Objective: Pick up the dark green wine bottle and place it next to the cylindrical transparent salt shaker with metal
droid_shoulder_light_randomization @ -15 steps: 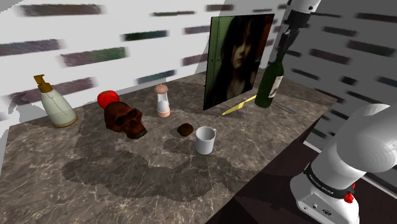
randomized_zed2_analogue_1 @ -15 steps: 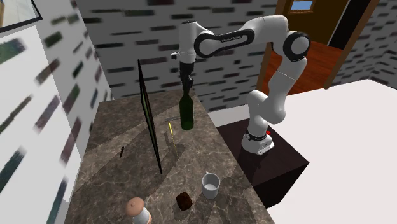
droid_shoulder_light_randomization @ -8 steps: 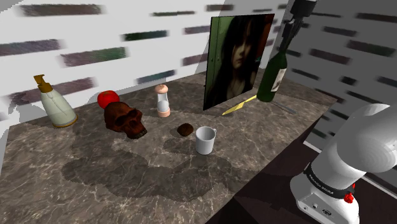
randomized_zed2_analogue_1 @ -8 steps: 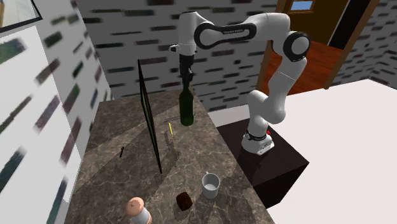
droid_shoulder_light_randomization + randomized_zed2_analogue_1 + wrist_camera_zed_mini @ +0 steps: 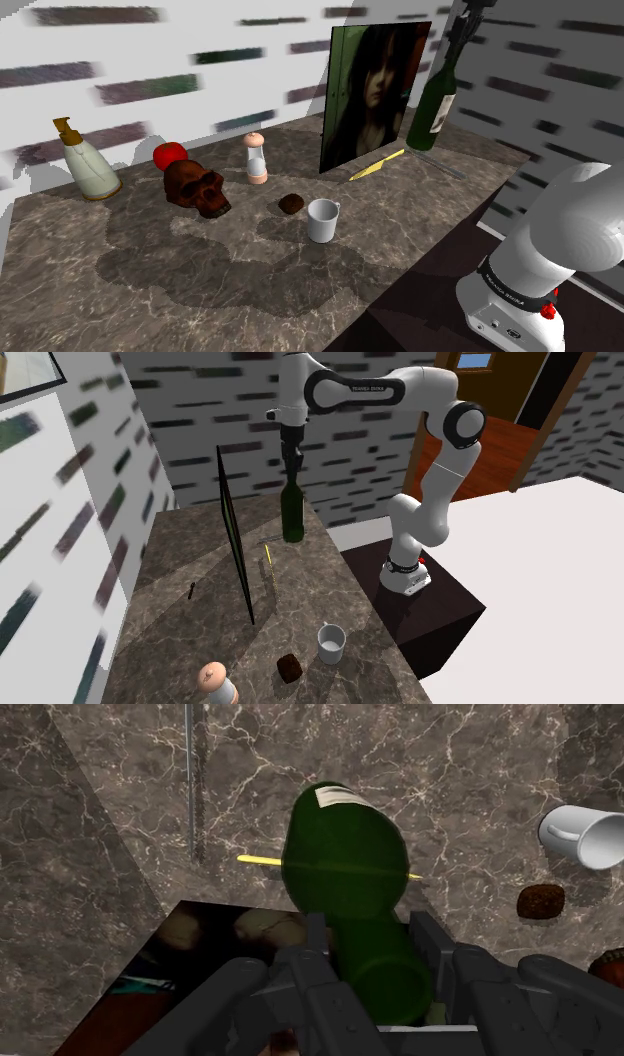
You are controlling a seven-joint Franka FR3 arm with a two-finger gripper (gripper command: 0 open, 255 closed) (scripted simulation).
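Wrist view: tool (image 5: 370,944) clamped on the neck of the dark green wine bottle (image 5: 345,864), one finger each side, body hanging below over the marbled surface (image 5: 480,764). Shoulder view has the bottle at the far right end beside the upright portrait panel (image 5: 375,90), leaning a bit (base lifted or touching, can't tell). It's well apart from the salt shaker (image 5: 257,158), which stands past the panel's other side near the brown skull (image 5: 198,188). Risks: neck-only grip, so the heavy body may swing or slip out on a fast move. A low carry would clip the panel and topple it. The white mug (image 5: 322,219) and shaker are easily knocked on set-down. A tilted release tips the bottle.
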